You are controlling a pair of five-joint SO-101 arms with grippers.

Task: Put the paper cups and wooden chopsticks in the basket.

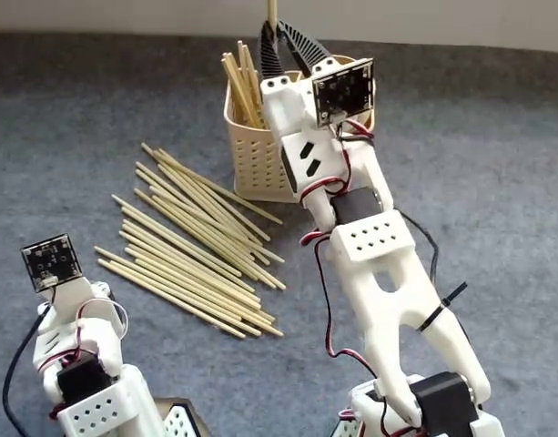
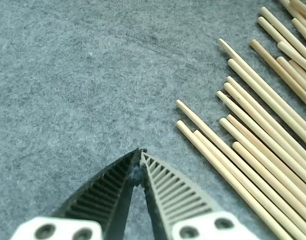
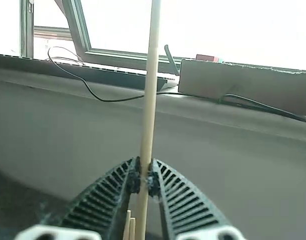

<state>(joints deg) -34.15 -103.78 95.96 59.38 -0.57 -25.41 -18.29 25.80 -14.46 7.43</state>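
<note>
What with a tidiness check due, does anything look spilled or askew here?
Nothing damaged. Many chopsticks lie loose in a rough fan on the grey mat beside the basket, not yet collected. The right gripper pinches one chopstick upright above it.

High downward camera, close wrist cameras, chopsticks in common

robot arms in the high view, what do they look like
Both the left arm and right arm are white plastic with perforated housings, black motors and red and black cables. The right arm has a black cable tie. Each wrist carries a square black camera board. The left gripper and right gripper have dark, ribbed, tapering fingers.
</note>
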